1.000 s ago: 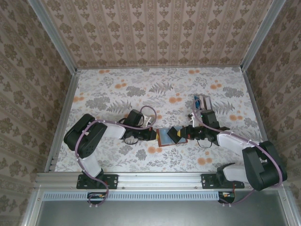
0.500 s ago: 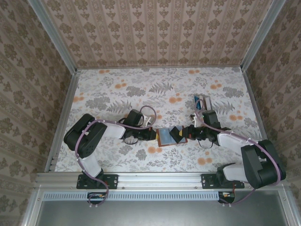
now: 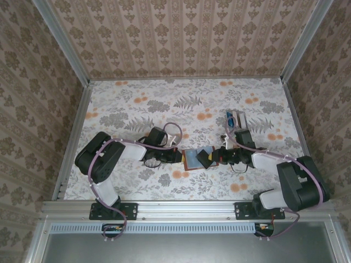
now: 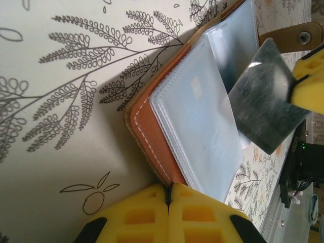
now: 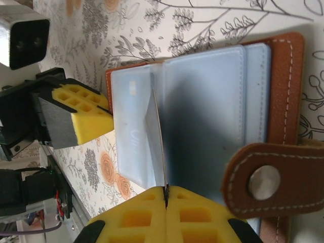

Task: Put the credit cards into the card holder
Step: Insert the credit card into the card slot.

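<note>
The reddish-brown leather folding card holder (image 3: 192,160) lies open on the floral-patterned table (image 3: 164,104), in the middle of the top view between the two arms. At the bottom of the left wrist view, the left gripper (image 4: 169,190) has its yellow foam fingers pressed together on the stitched edge of the brown cover. The right gripper (image 5: 165,191) pinches a thin grey plastic card (image 4: 266,104), held tilted over the clear plastic sleeves (image 5: 202,111). Whether the card's corner sits inside a pocket cannot be told. The brown strap with a metal snap (image 5: 263,182) lies at the lower right of the right wrist view. More small cards (image 3: 235,119) rest toward the upper right of the table, apart from the holder.
</note>
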You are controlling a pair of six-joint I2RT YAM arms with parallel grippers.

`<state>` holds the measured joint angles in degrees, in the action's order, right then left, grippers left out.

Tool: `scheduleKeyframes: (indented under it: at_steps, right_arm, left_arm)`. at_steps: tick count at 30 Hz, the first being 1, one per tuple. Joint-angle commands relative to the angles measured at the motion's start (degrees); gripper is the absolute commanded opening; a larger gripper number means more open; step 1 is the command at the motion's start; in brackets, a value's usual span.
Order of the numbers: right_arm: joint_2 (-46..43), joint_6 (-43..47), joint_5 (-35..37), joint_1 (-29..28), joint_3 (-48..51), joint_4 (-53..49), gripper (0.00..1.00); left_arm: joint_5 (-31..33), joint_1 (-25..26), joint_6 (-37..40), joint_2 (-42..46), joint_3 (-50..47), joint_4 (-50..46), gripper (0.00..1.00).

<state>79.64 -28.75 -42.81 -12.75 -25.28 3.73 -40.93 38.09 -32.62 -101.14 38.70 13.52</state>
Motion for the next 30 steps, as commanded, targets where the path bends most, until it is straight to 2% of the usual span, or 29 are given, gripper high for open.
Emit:
scheduleKeyframes:
  at_steps: [1,8,13,16,21,26,30]
  right_arm:
    - [3.88,0.48,-2.47,-0.15,-2.61,-0.62,0.0]
    - [6.32,-1.94,-2.26,-0.81,-3.7,1.89,0.01]
    - [3.56,-10.18,6.06,-3.29,0.29,11.23,0.0]
    - [2.73,-11.53,11.34,-6.03,1.23,13.1,0.0]
    - [3.32,-14.97,15.27,-8.33,2.85,17.31,0.0]
    - [3.89,-17.84,18.17,-11.27,3.49,19.19,0.07]
    - [2.69,-19.17,19.24,-13.14,3.57,17.33,0.2]
  left_arm:
    - [7.61,-1.35,0.61,-3.82,-2.92,-9.6,0.0]
    - [7.77,-1.35,0.72,-3.4,-2.84,-10.1,0.0]
    - [7.79,-1.35,0.5,-3.62,-2.99,-9.82,0.0]
    - [7.69,-1.33,0.55,-3.97,-2.71,-9.79,0.0]
    - [7.68,-1.26,0.23,-3.77,-3.25,-9.11,0.0]
    - [7.52,-1.27,-0.14,-3.62,-3.35,-8.73,0.0]
    - [7.28,-1.26,-0.32,-3.82,-3.27,-8.62,0.0]
